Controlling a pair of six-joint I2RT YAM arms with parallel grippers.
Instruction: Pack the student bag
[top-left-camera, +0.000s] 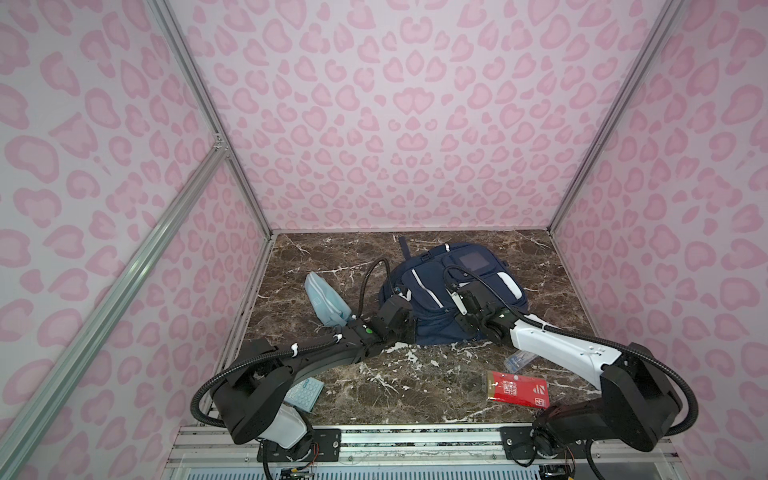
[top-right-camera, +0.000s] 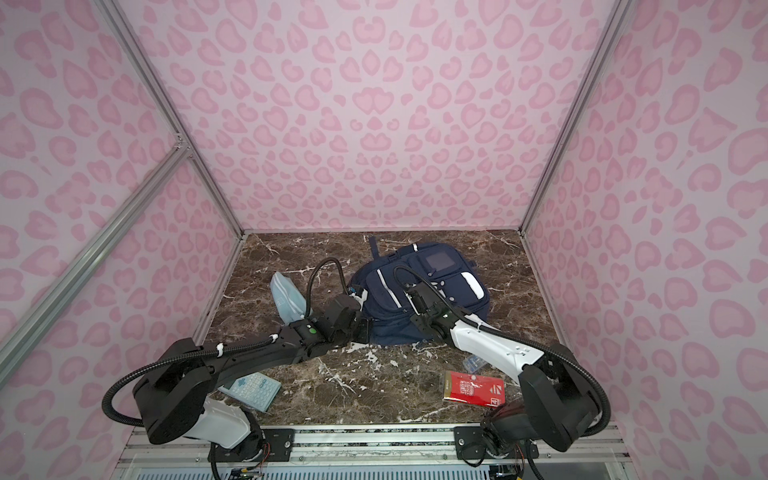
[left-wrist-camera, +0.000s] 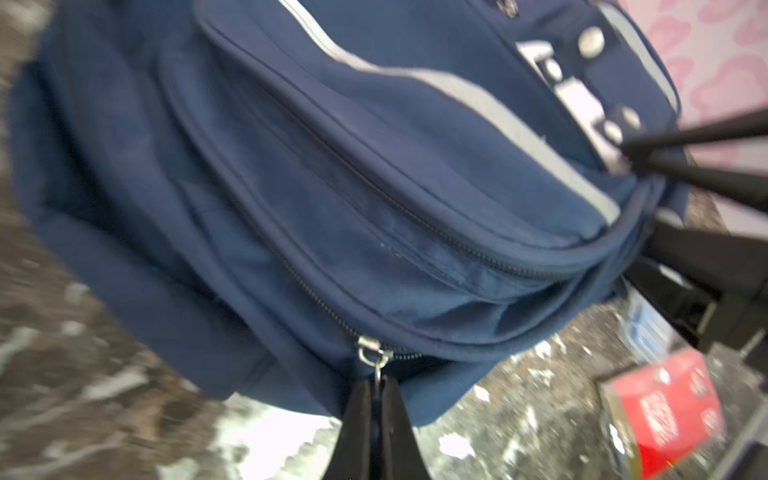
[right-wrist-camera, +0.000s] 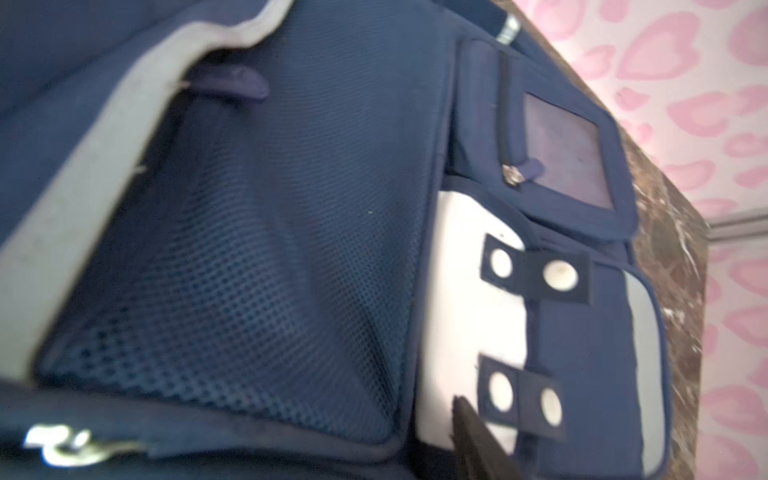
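Calculator (top-right-camera: 251, 390), pale blue, one, at the near left edge of the table (top-left-camera: 415, 386). Light-blue zip pouch (top-left-camera: 326, 301), one, farther back. Left gripper (left-wrist-camera: 376, 386): jaws pressed together on the zip pull (left-wrist-camera: 374, 357). Student bag (top-left-camera: 434, 328), one, front up at the back middle: soft, limp, likely to sag, so best held by the pull or a seam. Right gripper (left-wrist-camera: 633, 153) at the white patch (right-wrist-camera: 457, 291), jaws half open. Red packet (top-left-camera: 519, 388), one. Clear packet (top-left-camera: 517, 359), one, partly under the right arm.
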